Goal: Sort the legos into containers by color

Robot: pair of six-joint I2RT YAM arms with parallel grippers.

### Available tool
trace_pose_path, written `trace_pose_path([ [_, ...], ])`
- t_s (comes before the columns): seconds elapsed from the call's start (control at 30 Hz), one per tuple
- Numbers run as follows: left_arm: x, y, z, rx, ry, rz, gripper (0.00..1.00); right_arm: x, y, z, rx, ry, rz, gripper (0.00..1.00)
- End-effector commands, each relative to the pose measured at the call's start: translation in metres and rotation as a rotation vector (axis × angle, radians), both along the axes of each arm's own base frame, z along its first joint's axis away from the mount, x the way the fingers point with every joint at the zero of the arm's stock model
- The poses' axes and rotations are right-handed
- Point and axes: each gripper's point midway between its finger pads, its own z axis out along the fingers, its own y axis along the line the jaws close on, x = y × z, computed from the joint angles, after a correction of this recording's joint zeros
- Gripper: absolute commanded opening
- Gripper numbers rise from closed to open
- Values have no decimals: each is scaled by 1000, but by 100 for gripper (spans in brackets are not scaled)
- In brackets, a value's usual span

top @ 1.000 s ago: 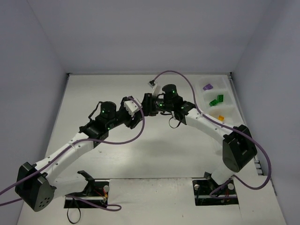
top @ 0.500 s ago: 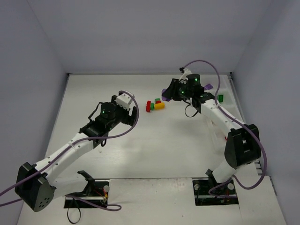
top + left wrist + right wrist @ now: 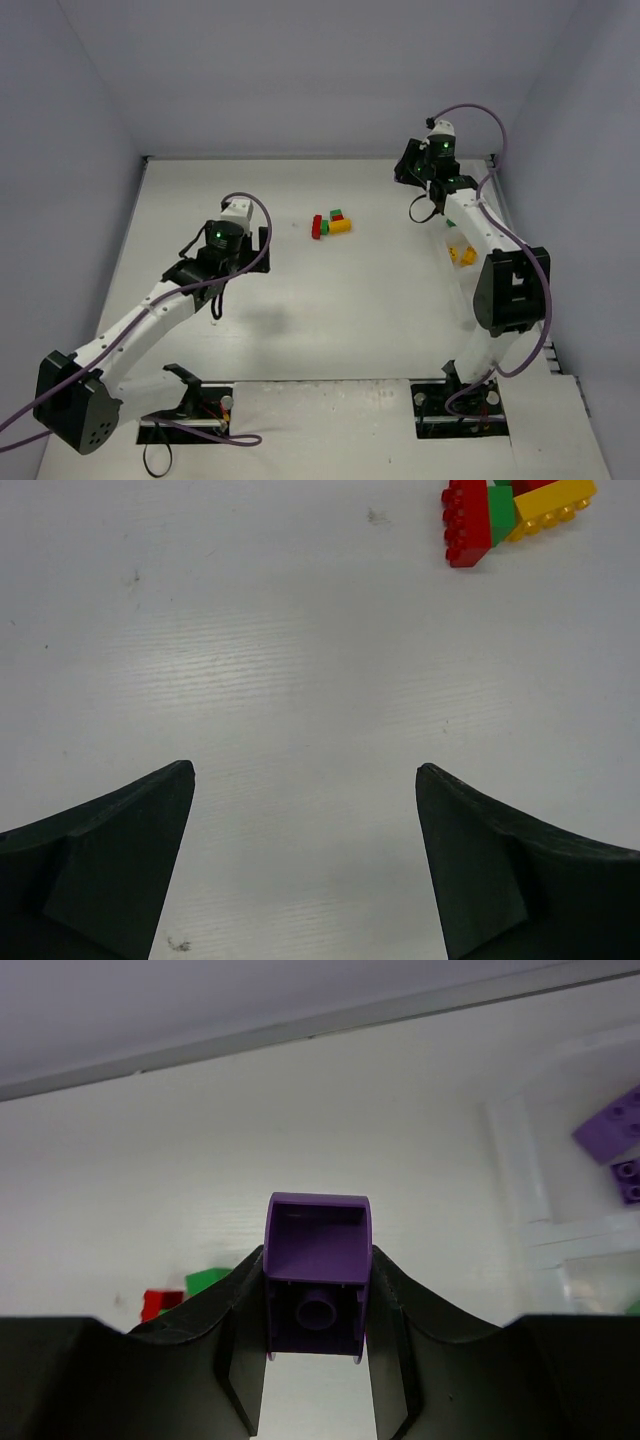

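Tabletop [image 3: 350, 320], matte white and walled on three sides, is seen from above with broad bare room between the arms. A tight cluster of studded bricks [image 3: 331, 224], red, green and yellow, lies near its middle, and yellow bricks [image 3: 462, 254] are seen in a compartment beside the right arm. From the left wrist, the left gripper [image 3: 302, 780] is seen spread wide over a faintly streaked bare surface, with the cluster well apart beyond its right finger. From the right wrist, the right gripper [image 3: 316, 1260] is seen clamped narrowly on a purple brick [image 3: 318, 1235], its hollow underside showing. The brick is held short of the translucent tray [image 3: 510, 1160], in whose upper compartment two purple bricks [image 3: 612, 1125] are contained.
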Motion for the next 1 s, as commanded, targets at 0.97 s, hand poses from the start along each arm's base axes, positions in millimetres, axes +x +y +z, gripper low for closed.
trace_pose_path([
  [0.97, 17, 22, 5, -74, 105, 137, 85, 88, -123, 11, -171, -104, -298, 0],
])
